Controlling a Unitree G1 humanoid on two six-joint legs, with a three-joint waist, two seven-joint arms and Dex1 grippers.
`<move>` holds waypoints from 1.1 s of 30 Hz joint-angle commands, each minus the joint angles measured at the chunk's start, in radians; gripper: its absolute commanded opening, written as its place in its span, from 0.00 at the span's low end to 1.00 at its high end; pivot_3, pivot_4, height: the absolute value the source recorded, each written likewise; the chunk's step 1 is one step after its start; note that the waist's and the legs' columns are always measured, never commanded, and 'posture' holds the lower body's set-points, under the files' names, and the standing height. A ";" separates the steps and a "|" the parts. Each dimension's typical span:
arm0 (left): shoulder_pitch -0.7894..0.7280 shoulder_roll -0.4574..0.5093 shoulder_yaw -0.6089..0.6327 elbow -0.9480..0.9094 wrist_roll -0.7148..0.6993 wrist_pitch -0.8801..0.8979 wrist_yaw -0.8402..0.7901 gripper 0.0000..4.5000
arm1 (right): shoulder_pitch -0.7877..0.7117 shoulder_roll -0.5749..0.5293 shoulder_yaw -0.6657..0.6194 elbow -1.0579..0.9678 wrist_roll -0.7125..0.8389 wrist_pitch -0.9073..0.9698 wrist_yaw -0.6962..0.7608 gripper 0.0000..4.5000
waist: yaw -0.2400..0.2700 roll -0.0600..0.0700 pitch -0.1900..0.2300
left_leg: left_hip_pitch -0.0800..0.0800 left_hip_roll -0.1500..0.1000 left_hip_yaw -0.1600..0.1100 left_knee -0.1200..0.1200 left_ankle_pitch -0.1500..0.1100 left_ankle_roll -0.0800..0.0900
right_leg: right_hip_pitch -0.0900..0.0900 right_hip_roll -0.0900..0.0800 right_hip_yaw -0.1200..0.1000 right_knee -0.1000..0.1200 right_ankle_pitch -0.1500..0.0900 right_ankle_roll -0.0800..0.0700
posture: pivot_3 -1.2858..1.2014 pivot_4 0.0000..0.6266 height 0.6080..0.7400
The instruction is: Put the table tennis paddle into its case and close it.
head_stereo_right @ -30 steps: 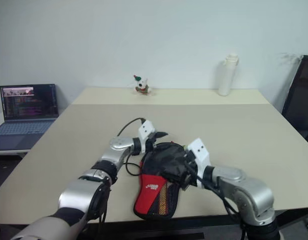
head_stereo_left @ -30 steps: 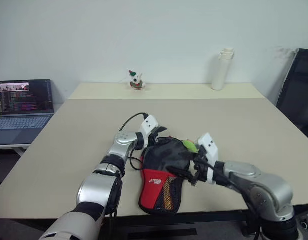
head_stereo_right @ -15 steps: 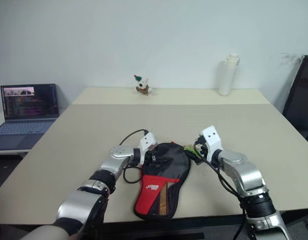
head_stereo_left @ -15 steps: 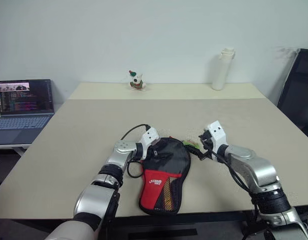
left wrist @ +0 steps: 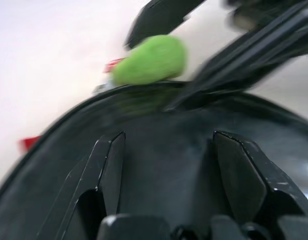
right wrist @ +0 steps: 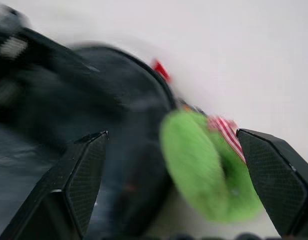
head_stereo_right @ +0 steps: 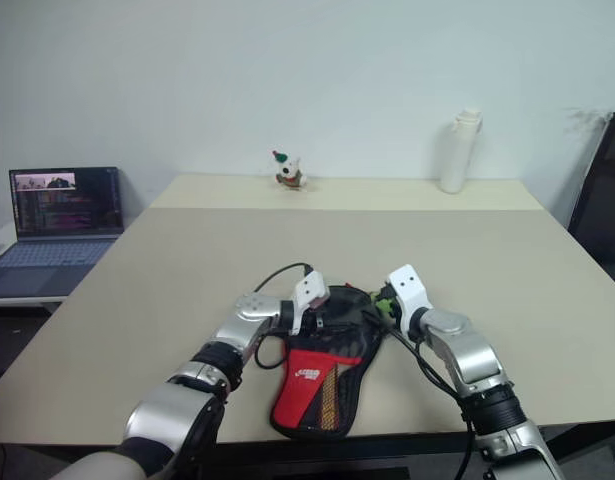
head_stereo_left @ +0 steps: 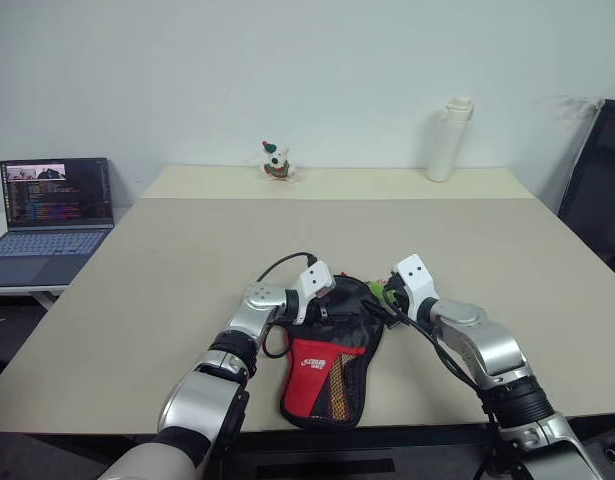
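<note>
Case lies on counter, contents hidden; green ball at its far rim. Left gripper jaws apart over case; right gripper jaws wide, straddling ball.

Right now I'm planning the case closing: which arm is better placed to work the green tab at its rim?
The right, probably. The right tool stands open with the green tab between its fingers, at the case rim's right side. The left tool rests over the case's black top.

Both arms reach inward, the right hand spread wide, the left hand seemingly parted.
</note>
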 commanded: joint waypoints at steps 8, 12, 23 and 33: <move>0.023 0.024 -0.060 0.083 0.052 0.013 -0.046 0.68 | -0.040 0.019 -0.071 0.007 -0.015 -0.004 -0.054 0.32 | -0.003 0.002 -0.003 | 0.001 0.001 0.000 0.000 0.000 0.000 | 0.001 0.001 0.000 0.000 0.000 0.000 | 0.52 0.24 1.00; 0.056 0.034 -0.066 0.098 0.061 0.015 -0.040 0.68 | -0.035 0.015 -0.091 -0.001 -0.010 0.010 -0.054 0.00 | -0.004 0.004 -0.007 | 0.002 0.001 0.000 0.000 0.000 0.000 | 0.001 0.001 0.000 0.000 0.000 0.001 | 0.52 0.24 1.00; 0.112 0.043 -0.104 0.112 0.099 0.010 -0.016 0.68 | 0.089 -0.083 -0.131 -0.220 0.024 0.138 0.005 0.00 | -0.005 0.010 -0.024 | 0.008 0.002 -0.001 -0.002 0.000 0.001 | 0.007 0.004 0.000 -0.001 -0.004 0.004 | 0.52 0.24 1.00; 0.106 0.017 -0.102 0.117 0.088 0.034 -0.014 0.68 | 0.386 -0.259 -0.109 -0.592 0.129 0.307 0.120 0.00 | -0.001 0.011 -0.029 | 0.018 0.003 -0.003 -0.002 -0.003 0.004 | 0.016 0.003 0.000 -0.002 -0.006 0.001 | 0.52 0.24 1.00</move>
